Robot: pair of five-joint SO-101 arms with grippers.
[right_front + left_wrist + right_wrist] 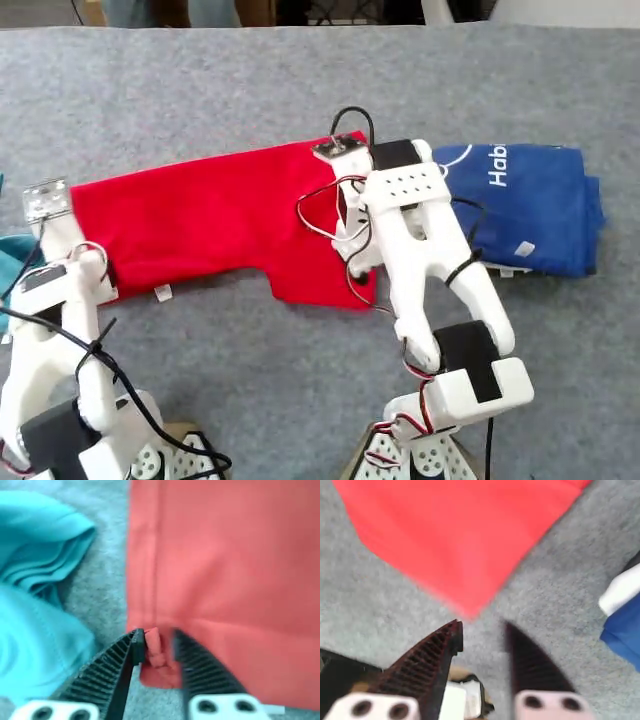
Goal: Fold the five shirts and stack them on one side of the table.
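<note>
A red shirt lies spread flat across the middle of the grey table. My left gripper is at its near left corner. In the left wrist view the gripper is slightly open around a bunched bit of the red shirt's hem. My right gripper hangs over the shirt's near right corner. In the right wrist view it is open above bare table, with the corner of the red shirt just beyond the tips. A folded blue shirt lies at the right.
A teal shirt lies crumpled at the table's left edge, close beside the left gripper, its folds next to the red hem. The blue shirt's edge lies near the right gripper. Bare table stretches along the front and back.
</note>
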